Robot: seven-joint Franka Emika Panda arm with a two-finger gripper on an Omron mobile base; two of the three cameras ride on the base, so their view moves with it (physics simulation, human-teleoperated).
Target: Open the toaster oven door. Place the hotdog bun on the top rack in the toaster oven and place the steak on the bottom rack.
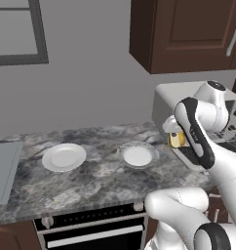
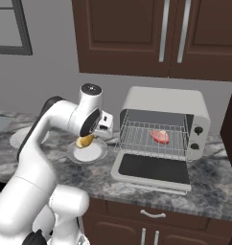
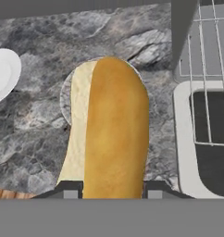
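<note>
My gripper [image 3: 109, 190] is shut on the golden hotdog bun [image 3: 115, 129], which hangs just above a small glass plate [image 3: 66, 99]. In the right base view the bun [image 2: 84, 141] hovers over that plate [image 2: 89, 154], left of the light grey toaster oven [image 2: 161, 103]. The toaster oven door [image 2: 151, 170] lies open and flat on the counter. The pink steak [image 2: 159, 136] rests on a wire rack [image 2: 137, 139] inside; I cannot tell which rack it is. In the left base view my gripper [image 1: 177, 140] with the bun sits beside the oven [image 1: 161, 105].
A white plate [image 1: 64, 156] and the glass plate [image 1: 137, 156] lie on the marble counter. A sink [image 1: 3, 166] is at the far left. The black built-in oven [image 1: 90, 229] is below the counter's front edge. Dark wall cabinets [image 2: 151, 33] hang above the toaster oven.
</note>
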